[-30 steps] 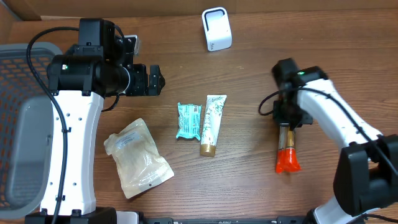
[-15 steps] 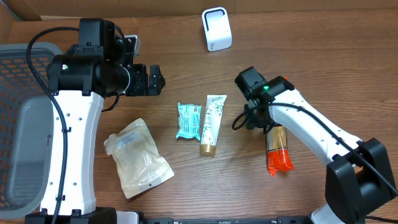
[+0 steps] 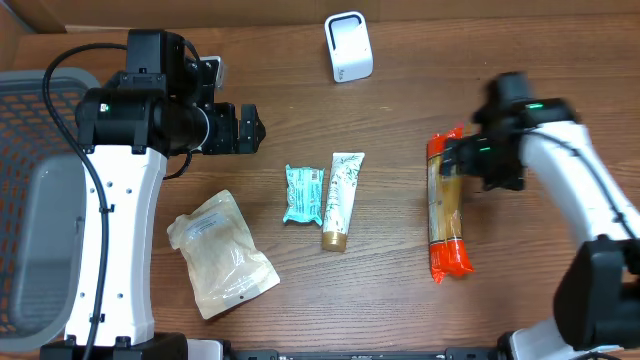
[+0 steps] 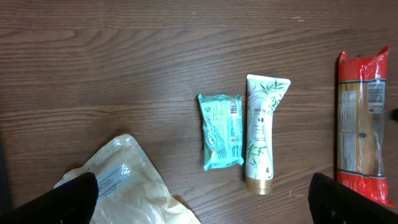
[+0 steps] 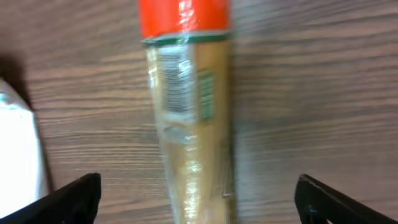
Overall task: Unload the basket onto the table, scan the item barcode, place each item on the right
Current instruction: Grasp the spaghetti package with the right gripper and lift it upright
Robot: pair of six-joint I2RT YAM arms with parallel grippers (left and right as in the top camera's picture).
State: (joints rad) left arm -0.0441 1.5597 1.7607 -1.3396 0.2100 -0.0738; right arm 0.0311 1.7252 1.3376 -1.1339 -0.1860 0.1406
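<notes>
Plainly, the right gripper stands spread wide: in the right wrist view its two dark fingertips sit at the far left and far right of the lower edge, with bare wood showing inside each of them. Between them lies the long package, flat on the table, and neither finger touches it; nothing is gripped. The package has a red end and a clear middle with pale brown contents, and a barcode faces up just below the red band. From overhead the right arm is blurred, its gripper over the upper part of the package, which lies lengthwise on the right half of the table, red at both ends. The white scanner stands at the far edge, well apart from it.

The left gripper is spread just as wide, a dark fingertip in each lower corner of its wrist view, holding and touching nothing. Under it lie a teal packet and a white tube side by side, with a clear pouch lower left. A grey basket sits at the table's left edge
</notes>
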